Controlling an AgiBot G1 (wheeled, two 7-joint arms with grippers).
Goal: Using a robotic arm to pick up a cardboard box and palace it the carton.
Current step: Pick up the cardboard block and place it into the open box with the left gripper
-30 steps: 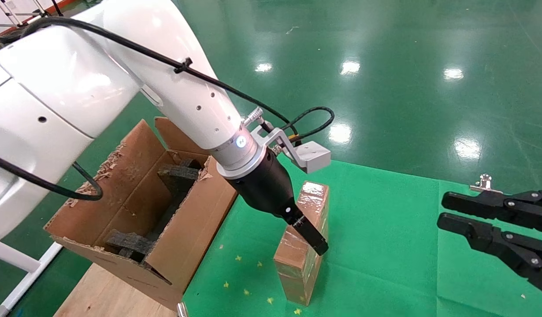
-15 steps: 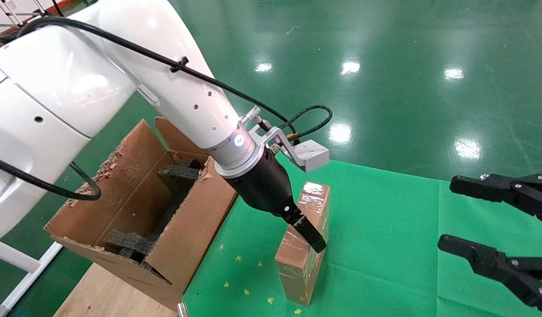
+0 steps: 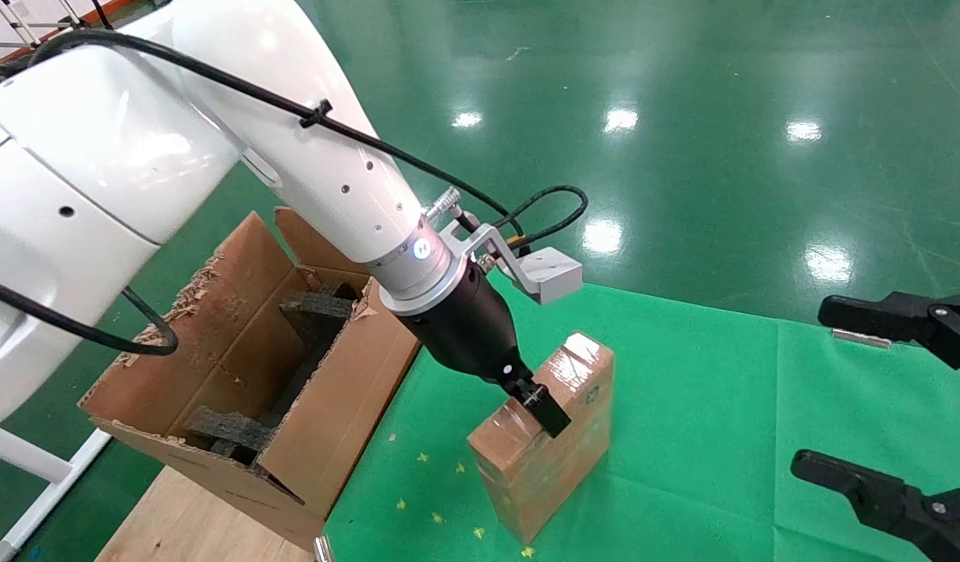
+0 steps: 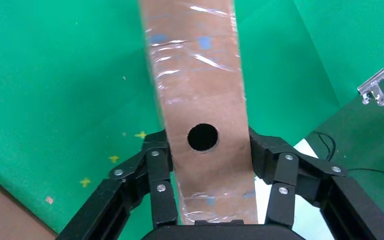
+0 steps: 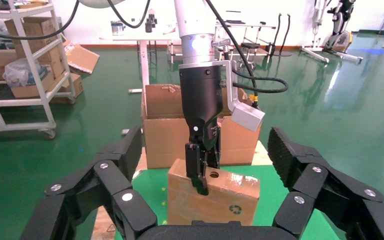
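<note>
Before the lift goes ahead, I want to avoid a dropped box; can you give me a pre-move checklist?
1. Left hand closing on the small box, fingers on both broad sides beside the round hole: ok.
2. Box clear of the green mat: cannot tell.
3. Big carton open at the top, gap between the foam blocks: ok.
4. Right hand open and apart from the box: ok.
5. Grip centred on the box: ok; the fingers close near the middle.

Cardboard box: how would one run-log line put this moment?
left gripper closing on cardboard box | box clear of green mat or not: cannot tell | carton beside | right gripper open
</note>
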